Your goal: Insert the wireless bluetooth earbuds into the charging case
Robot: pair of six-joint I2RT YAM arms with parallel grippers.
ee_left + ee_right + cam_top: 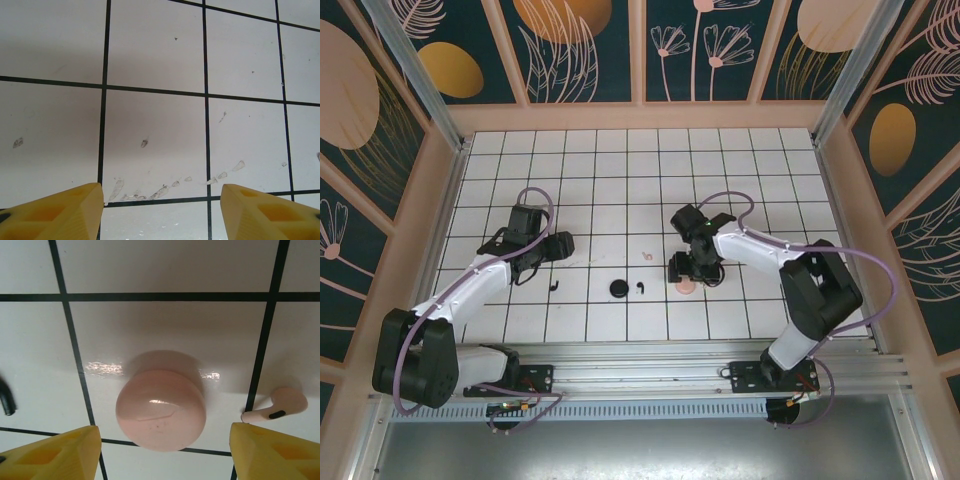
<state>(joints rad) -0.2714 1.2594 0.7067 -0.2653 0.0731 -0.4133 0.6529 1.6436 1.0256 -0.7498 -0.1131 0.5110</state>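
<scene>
Seemingly, a black earbud (5, 401) sits cropped leftward.

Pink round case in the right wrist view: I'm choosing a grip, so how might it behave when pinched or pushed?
The pink round case looks glossy, with highlights on top, so it may slip in a grip. Its rounded sides could squirt from a pinch. Lying flat, it likely slides rather than tips.

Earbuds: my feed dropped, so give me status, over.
Left fingers open over bare tile. Right fingers open, either side of pink disc. Pink earbud loose on tile beside it. Nothing blocking.
</scene>
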